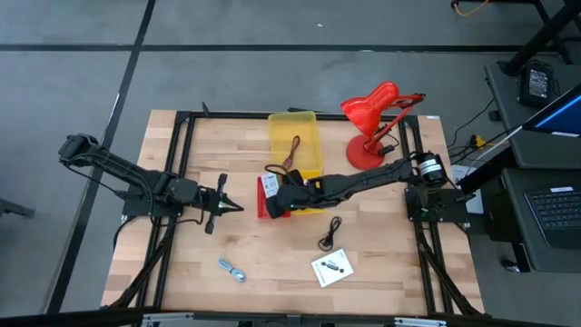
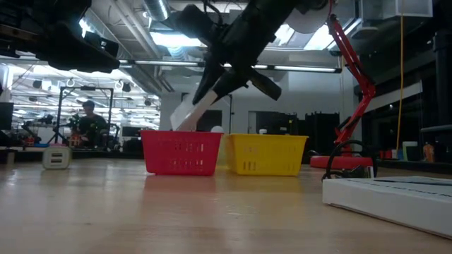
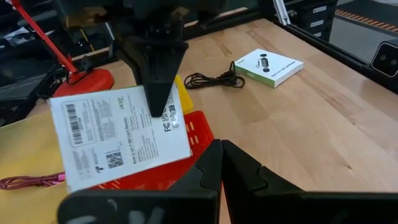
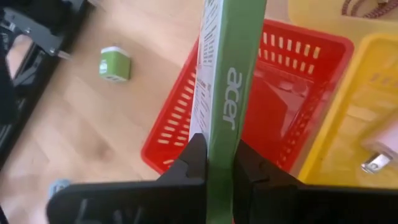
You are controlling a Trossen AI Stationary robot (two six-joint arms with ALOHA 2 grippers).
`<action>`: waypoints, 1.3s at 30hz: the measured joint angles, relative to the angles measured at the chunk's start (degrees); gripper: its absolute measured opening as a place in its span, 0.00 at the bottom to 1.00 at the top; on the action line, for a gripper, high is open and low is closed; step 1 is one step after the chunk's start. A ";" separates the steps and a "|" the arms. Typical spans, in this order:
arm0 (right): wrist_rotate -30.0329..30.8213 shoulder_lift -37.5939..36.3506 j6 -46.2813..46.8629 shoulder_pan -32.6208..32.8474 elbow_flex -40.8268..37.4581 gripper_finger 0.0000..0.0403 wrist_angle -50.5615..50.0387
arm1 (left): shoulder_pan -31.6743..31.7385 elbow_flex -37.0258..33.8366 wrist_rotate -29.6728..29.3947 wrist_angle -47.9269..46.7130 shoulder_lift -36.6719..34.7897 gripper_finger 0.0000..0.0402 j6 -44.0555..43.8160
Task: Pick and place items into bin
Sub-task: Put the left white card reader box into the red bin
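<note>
The right gripper (image 4: pixel 215 163) pinches a white printed packet (image 3: pixel 118 134) by its thin edge over the red bin (image 4: pixel 298 81) — light, stiff, probably slick. Left gripper (image 1: pixel 227 206) closed, idle.

The right gripper (image 1: pixel 283 198) with its packet (image 3: pixel 118 134) hangs over the red bin (image 1: pixel 266 202); yellow bin (image 1: pixel 294 141) and lamp (image 1: pixel 374 123) crowd behind; bare table (image 1: pixel 399 263) lies open nearby.

Two dark arms, same build, matte black all over.

Left arm (image 1: pixel 127 177) and right arm (image 1: pixel 363 179) are slim black jointed links; the right one carries a silver-ringed round joint (image 1: pixel 429 166), and each ends in two tapered black fingers (image 3: pixel 205 171).
</note>
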 joint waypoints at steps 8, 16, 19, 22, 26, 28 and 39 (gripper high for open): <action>-0.72 0.62 3.53 -0.01 -0.19 0.04 0.10 | 0.00 0.00 -0.02 0.00 0.00 0.00 0.00; -4.06 2.27 4.98 -0.02 -0.23 0.04 2.69 | 0.00 0.00 -0.02 -0.02 0.00 0.00 0.00; -5.04 2.27 5.65 -0.26 -0.23 0.04 2.74 | 0.00 0.00 -0.02 -0.01 0.00 0.00 0.00; -5.37 2.27 5.94 -0.36 -0.23 0.05 2.73 | 0.00 0.00 -0.02 -0.04 0.02 0.00 0.00; -5.39 2.27 5.88 -0.36 -0.23 0.06 2.82 | 0.00 0.00 -0.02 -0.02 0.00 0.00 0.00; -5.39 2.27 5.81 -0.36 -0.23 0.08 2.82 | 0.00 0.00 -0.02 -0.02 0.00 0.00 0.00; -5.41 2.27 4.19 -0.34 -0.23 0.19 2.82 | 0.00 0.00 -0.02 -0.02 0.02 0.00 0.00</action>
